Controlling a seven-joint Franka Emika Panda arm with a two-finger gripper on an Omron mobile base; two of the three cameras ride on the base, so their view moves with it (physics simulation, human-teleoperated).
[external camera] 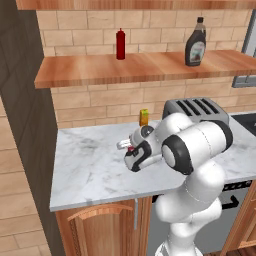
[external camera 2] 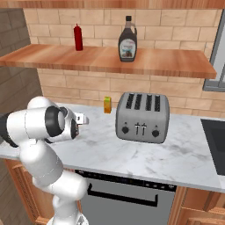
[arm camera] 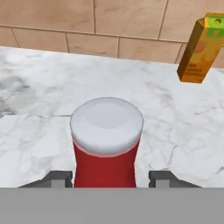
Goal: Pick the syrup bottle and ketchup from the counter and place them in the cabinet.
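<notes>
The ketchup (arm camera: pixel 106 144), a small red bottle with a white cap, stands upright on the marble counter (arm camera: pixel 35 109). My gripper (arm camera: pixel 109 178) reaches around it from the front, one fingertip on each side of its body. The left tip is against the bottle and the right tip stands a sliver off it. In the left base view a bit of the red ketchup (external camera: pixel 131 148) shows at the gripper (external camera: pixel 126 146). The hand's end (external camera 2: pixel 82 119) also shows from the right. The syrup bottle (external camera: pixel 195 42) (external camera 2: pixel 127 39) stands on the wooden cabinet shelf (external camera: pixel 100 67) (external camera 2: pixel 167 61).
A slim dark-red bottle (external camera: pixel 120 44) (external camera 2: pixel 78 38) stands further left on the shelf. An orange carton (arm camera: pixel 201 50) (external camera: pixel 144 117) sits by the brick wall behind the ketchup. A grey toaster (external camera 2: pixel 143 116) stands to the right, with a dark stovetop (external camera 2: pixel 215 136) beyond it.
</notes>
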